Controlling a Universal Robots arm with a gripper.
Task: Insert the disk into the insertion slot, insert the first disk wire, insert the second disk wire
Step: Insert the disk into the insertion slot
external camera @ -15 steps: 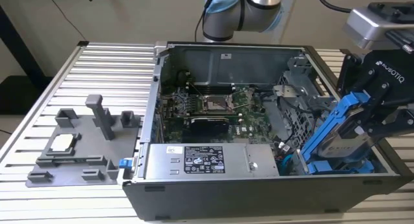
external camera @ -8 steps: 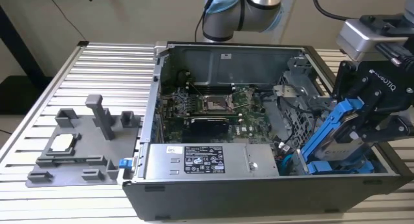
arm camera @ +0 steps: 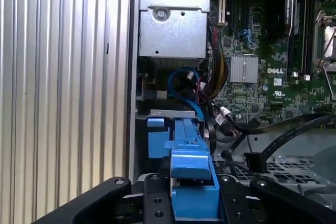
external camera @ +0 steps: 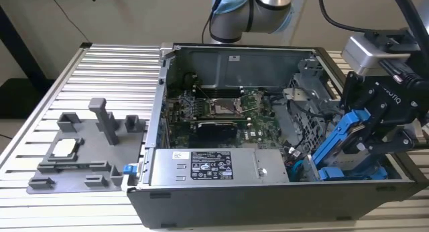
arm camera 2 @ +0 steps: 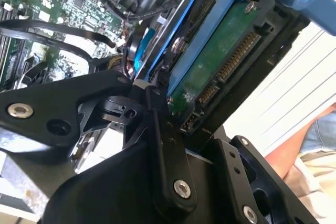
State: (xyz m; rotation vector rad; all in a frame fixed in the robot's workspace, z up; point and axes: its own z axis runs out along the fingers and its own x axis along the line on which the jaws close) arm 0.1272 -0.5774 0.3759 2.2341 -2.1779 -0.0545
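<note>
The disk (external camera: pixel 338 136) is held tilted in its blue frame, its lower end dipped into the case (external camera: pixel 268 207) at the exterior view's right. It is clamped by the hand (external camera: pixel 372 125) — fingers (arm camera 2: pixel 157 129) closed against its two sides, green board exposed in the second wrist view. Just below, a second blue-framed drive (external camera: pixel 355 172) is seated. The power supply (external camera: pixel 221 166) lies beside it — a blue cable (arm camera: pixel 170 83) looped between. The case is carried on a slatted counter (external camera: pixel 100 76).
</note>
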